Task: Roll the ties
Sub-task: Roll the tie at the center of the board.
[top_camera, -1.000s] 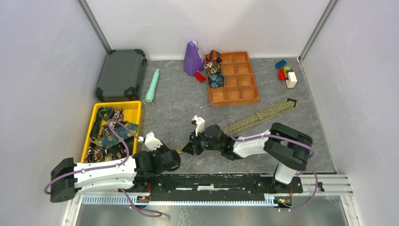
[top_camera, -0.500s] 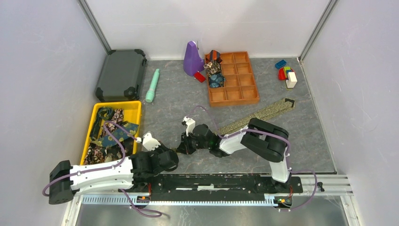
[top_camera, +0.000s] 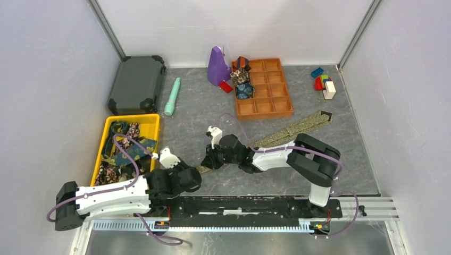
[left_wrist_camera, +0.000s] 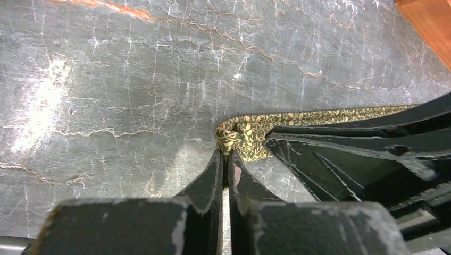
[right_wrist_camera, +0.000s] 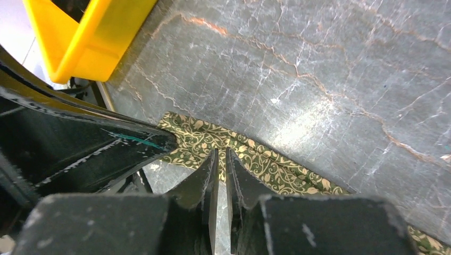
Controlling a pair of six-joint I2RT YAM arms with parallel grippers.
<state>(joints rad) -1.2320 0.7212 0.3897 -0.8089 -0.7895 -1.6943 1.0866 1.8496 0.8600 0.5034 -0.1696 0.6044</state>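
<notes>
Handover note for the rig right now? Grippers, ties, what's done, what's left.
Left gripper: shut on the narrow end of the olive-gold tie, where the fabric is just curled over.
Right gripper: shut just above the same tie, close beside the left.
The rest of that tie lies flat, running diagonally toward the far right of the table.
Done: rolled ties sit in the left column of the orange tray.
Left: roll this tie, barely begun; flat ties lie in the yellow bin.
</notes>
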